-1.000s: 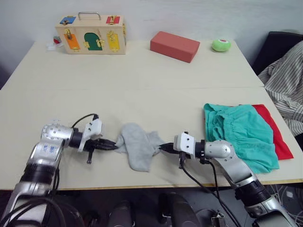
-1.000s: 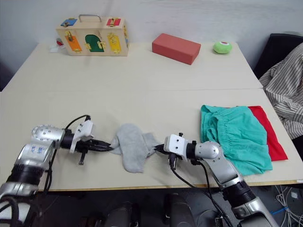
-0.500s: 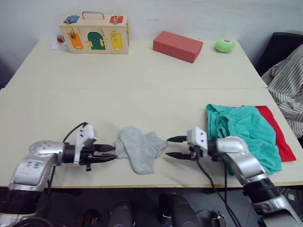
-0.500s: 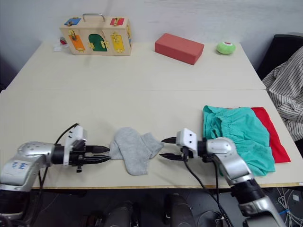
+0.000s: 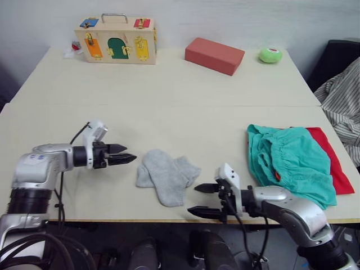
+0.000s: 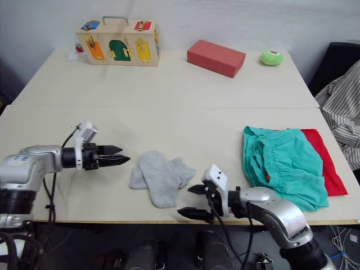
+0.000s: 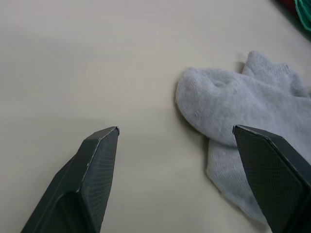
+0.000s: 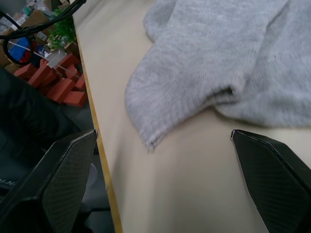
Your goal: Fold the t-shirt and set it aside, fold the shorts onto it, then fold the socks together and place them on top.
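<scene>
so the small light grey soft socks [image 5: 167, 176] lie overlapped on the desk [image 5: 169, 95], ready for lifting; left claw [image 5: 125, 159] at nine o'clock, right claw [image 5: 204, 201] at four, both parted, empty.

A second ago both my tools pinched the pair of small light grey soft socks [image 5: 167, 175] from either side. Now my left tool [image 5: 128, 159] has let go and pulled back, fingers apart, and my right tool [image 5: 201, 199] has released, opened wide and dropped toward the near edge of the surface. The socks lie flatter, free of both.
</scene>
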Robot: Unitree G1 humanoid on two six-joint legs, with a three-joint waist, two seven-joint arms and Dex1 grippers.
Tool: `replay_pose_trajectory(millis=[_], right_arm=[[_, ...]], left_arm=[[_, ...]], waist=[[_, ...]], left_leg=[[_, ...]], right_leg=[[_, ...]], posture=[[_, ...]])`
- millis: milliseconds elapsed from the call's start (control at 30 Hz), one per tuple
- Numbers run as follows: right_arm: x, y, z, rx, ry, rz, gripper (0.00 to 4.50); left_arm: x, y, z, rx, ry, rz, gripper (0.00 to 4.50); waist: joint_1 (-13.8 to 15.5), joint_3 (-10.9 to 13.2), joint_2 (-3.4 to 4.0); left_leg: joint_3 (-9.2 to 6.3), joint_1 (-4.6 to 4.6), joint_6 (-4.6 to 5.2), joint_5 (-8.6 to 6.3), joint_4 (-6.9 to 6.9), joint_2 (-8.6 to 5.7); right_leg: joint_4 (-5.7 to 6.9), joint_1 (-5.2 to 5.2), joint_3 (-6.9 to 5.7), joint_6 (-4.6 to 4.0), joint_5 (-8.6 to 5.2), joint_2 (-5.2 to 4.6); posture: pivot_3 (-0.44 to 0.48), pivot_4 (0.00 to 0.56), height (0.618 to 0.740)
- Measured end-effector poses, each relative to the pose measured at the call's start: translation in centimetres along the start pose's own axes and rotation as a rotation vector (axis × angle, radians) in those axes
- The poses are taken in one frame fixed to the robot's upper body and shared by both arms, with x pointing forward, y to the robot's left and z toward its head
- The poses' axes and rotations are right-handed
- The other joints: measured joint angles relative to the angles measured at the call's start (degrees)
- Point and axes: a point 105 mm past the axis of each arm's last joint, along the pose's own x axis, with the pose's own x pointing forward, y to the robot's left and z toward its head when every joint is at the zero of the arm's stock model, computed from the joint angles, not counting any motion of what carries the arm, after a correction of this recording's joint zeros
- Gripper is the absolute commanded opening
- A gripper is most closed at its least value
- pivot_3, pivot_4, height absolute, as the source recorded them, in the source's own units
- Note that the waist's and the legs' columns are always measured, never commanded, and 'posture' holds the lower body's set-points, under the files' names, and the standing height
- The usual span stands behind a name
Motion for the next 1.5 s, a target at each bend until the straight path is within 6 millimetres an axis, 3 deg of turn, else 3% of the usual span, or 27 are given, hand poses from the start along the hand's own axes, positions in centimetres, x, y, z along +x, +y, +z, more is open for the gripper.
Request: replay_pose_trajectory(millis=[300, 567, 733, 1033, 1200, 1367, 1500], right_arm=[[2.4, 0.1, 0.9, -0.007, 0.003, -0.029, 4.50], [2.8, -0.8, 0.7, 0.009, 0.018, -0.065, 1.80], [1.9, -1.2, 0.1, 0.039, 0.051, -0.058, 0.11], [0.7, -1.0, -0.1, 0.114, 0.083, -0.018, 0.05], [-0.9, -0.2, -0.2, 0.227, 0.129, 0.058, 0.05], [-1.9, 0.2, 1.7, 0.274, 0.099, 0.122, 0.05], [-2.8, -0.3, 2.7, 0.260, 0.133, 0.148, 0.05]], left_arm=[[3.6, 0.2, 1.6, 0.080, 0.047, -0.069, 3.93], [4.4, -0.2, 0.9, 0.099, 0.086, -0.103, 1.45], [4.9, -1.2, 0.3, 0.104, 0.079, -0.139, 0.00], [4.5, -1.8, 0.0, 0.055, -0.019, -0.164, 0.00], [2.9, -2.7, 1.4, 0.069, -0.101, -0.181, 0.00], [2.0, -3.9, 1.7, 0.087, -0.136, -0.162, 0.00], [0.6, -4.7, 0.4, 0.041, -0.130, -0.110, 0.00]], waist=[[0.1, -0.1, -0.16], [0.1, -0.3, -0.17], [0.1, -0.3, -0.18], [0.2, -0.3, -0.21], [0.2, -0.3, -0.20], [-0.2, -0.2, -0.14], [-0.8, -0.2, -0.08]], left_leg=[[-0.02, 0.08, 0.02, 0.04, 0.06, 0.00], [-0.01, 0.06, 0.05, 0.03, 0.05, -0.01], [0.00, 0.02, 0.15, -0.02, 0.06, -0.03], [-0.07, 0.00, 0.15, -0.02, 0.05, 0.00], [-0.08, -0.05, 0.16, -0.03, 0.04, 0.00], [-0.09, -0.01, 0.27, -0.09, -0.03, 0.02], [-0.08, -0.04, 0.23, -0.07, -0.07, 0.02]], right_leg=[[0.11, 0.06, -0.01, 0.00, 0.00, 0.00], [0.03, 0.08, 0.00, 0.01, -0.01, -0.01], [-0.10, 0.12, 0.01, 0.02, -0.02, -0.04], [-0.09, 0.13, -0.03, 0.02, -0.01, -0.05], [-0.11, 0.10, -0.04, 0.02, -0.01, -0.08], [-0.08, 0.08, -0.02, 0.02, -0.01, -0.06], [-0.10, 0.03, 0.00, 0.02, -0.01, -0.07]], posture=[[0.000, 0.150, 0.740], [0.000, 0.150, 0.740], [0.000, 0.150, 0.740], [0.000, 0.150, 0.740], [0.000, 0.150, 0.740], [0.000, 0.150, 0.740], [0.000, 0.150, 0.740]])
